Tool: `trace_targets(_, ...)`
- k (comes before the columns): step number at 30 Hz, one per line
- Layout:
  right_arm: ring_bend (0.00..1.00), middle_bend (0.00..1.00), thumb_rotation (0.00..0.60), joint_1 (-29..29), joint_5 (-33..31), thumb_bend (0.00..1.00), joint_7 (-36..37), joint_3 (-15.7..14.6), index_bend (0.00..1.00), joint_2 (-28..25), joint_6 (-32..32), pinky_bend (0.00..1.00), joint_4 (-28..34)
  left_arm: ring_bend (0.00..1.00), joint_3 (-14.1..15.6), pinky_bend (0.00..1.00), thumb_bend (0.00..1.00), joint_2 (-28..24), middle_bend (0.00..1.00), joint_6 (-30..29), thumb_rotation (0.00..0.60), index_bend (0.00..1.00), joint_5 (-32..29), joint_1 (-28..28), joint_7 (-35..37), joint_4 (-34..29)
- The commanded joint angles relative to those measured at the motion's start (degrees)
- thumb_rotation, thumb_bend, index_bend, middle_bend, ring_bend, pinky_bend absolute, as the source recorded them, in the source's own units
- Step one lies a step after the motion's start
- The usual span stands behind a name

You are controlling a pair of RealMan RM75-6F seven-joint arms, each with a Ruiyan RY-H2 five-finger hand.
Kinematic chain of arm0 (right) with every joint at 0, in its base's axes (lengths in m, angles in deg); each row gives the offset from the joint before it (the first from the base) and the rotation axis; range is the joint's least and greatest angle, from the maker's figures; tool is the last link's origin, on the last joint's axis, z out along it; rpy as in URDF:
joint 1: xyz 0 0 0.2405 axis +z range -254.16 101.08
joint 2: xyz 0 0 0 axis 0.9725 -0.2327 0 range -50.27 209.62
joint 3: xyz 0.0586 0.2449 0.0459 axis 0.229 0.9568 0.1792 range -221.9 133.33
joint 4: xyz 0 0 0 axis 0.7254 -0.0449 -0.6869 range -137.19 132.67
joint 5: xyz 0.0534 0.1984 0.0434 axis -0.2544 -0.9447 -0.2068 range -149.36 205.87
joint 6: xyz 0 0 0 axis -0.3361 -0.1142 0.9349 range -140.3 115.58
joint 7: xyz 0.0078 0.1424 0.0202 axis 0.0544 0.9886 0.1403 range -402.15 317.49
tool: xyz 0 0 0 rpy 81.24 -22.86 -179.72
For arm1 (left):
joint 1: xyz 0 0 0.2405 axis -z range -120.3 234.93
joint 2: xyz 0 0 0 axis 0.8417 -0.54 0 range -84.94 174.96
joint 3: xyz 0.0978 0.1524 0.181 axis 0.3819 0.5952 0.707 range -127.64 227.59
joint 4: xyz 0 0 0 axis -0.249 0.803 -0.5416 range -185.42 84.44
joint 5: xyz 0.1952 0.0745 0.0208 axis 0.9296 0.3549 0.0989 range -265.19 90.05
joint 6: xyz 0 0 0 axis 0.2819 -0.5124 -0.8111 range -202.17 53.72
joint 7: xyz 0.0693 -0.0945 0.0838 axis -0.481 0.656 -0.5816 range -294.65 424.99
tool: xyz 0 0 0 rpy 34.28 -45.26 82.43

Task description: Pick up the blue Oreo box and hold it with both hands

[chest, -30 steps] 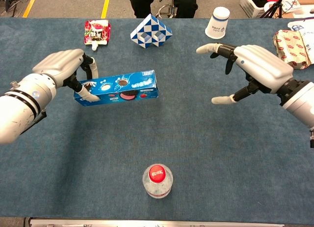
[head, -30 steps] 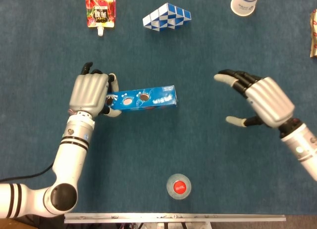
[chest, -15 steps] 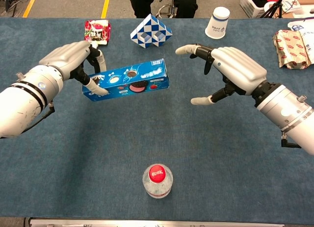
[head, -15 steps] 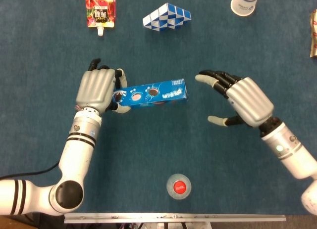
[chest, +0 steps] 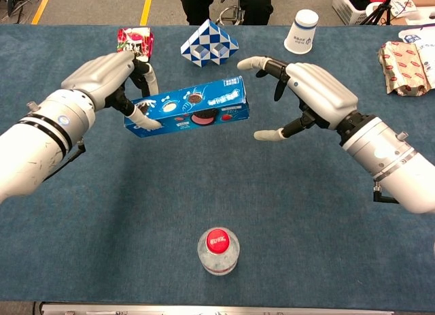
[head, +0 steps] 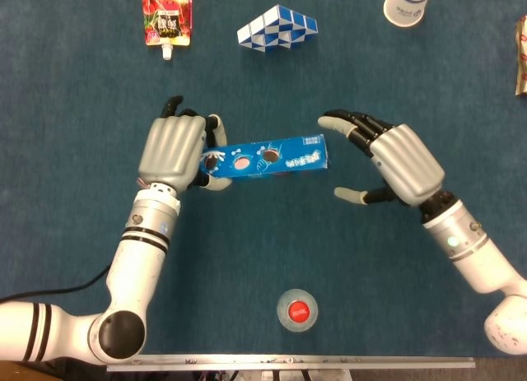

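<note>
Left hand point(head: 171, 149) clamped on the left end of the blue Oreo box point(head: 268, 157), thumb beneath and fingers curled over the top edge; carried further toward frame centre than half a second ago. Right hand point(head: 397, 160) spread wide, holding nothing, drawn in closer than before, fingertips point(head: 329, 119) now just beside the box's right end but apart from it. Box held off the worktop point(head: 247, 257), near the middle of the head view, a little left of centre. Long axis running left to right across the frame, right end tilted slightly upward in both views; printed face with cookie pictures turned toward the cameras. In the chest view, same left hand point(chest: 109, 78) gripping the same box point(chest: 194, 107), same right hand point(chest: 309, 94) open beside its far end. One box. One red-capped bottle point(head: 296, 309) standing at lower centre. One blue-and-white snake puzzle point(head: 277, 27) at upper centre. One red snack pouch point(head: 166, 14) at upper left. One white paper cup point(head: 407, 3), overturned, at upper right. One wrapped packet point(chest: 406, 65) at the right edge of the chest view.
</note>
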Motion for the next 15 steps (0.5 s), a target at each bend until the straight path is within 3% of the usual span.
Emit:
trace_targets(1, 0.22, 0.22, 0.600, 0.11, 0.15, 0.00, 1.06, 0.01, 0.18, 0.96, 0.73, 0.44, -0.89, 0.32, 0.19, 0.10, 0.06, 0.45, 0.69, -0.17, 0.600, 0.64, 0.43, 0.17, 0.15, -0.17)
trace_targets(8, 0.29, 0.30, 0.600, -0.21, 0.56, 0.00, 2.94, 0.18, 0.19, 3.68, 3.37, 0.45, -3.59, 0.32, 0.58, 0.10, 0.06, 1.20, 0.69, -0.42, 0.600, 0.64, 1.27, 0.58, 0.07, -0.63)
trace_targets(15, 0.48, 0.48, 0.600, -1.10, 1.18, 0.00, 5.03, 0.91, 0.43, 6.98, 7.88, 0.54, -6.95, 0.32, 0.77, 0.10, 0.06, 1.38, 0.69, -0.73, 0.600, 0.64, 1.52, 0.55, 0.34, -0.94)
